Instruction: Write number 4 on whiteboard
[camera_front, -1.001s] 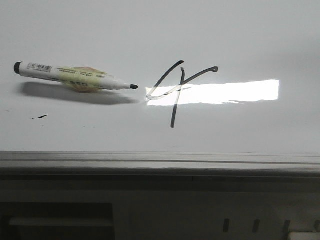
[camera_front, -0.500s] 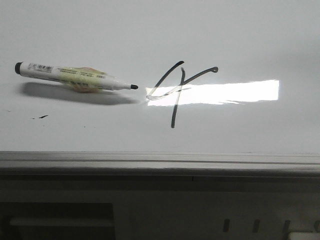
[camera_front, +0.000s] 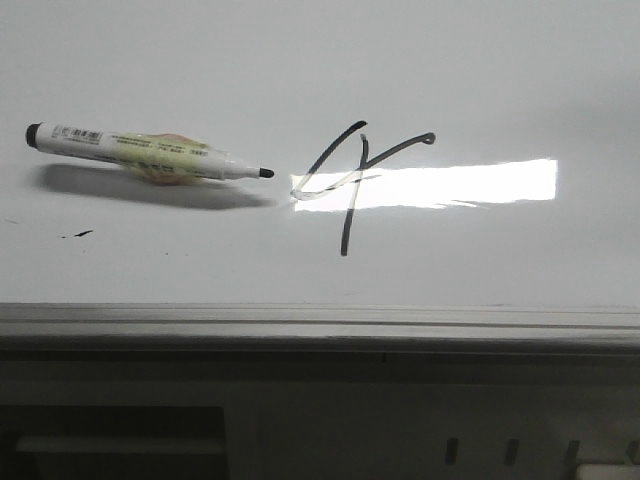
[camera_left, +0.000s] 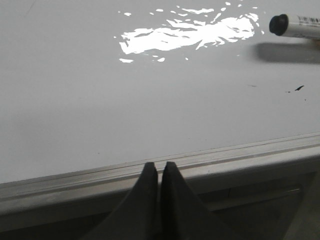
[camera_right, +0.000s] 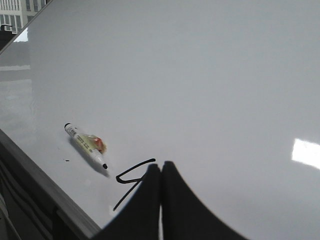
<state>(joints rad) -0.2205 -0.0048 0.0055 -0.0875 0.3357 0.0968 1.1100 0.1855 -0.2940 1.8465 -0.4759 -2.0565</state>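
The number 4 (camera_front: 352, 180) is drawn in thin black strokes near the middle of the whiteboard (camera_front: 480, 70), across a bright light reflection. It also shows in the right wrist view (camera_right: 131, 176), partly hidden behind my right gripper (camera_right: 161, 166), which is shut and empty above the board. A white marker (camera_front: 140, 152), uncapped, lies on the board left of the 4, tip toward it; it shows in the right wrist view (camera_right: 86, 144) and its cap end in the left wrist view (camera_left: 295, 26). My left gripper (camera_left: 158, 165) is shut and empty over the board's near rail.
The grey metal edge rail (camera_front: 320, 322) runs along the board's near side, with a darker ledge below. A tiny black smudge (camera_front: 80, 234) sits below the marker, also in the left wrist view (camera_left: 299, 88).
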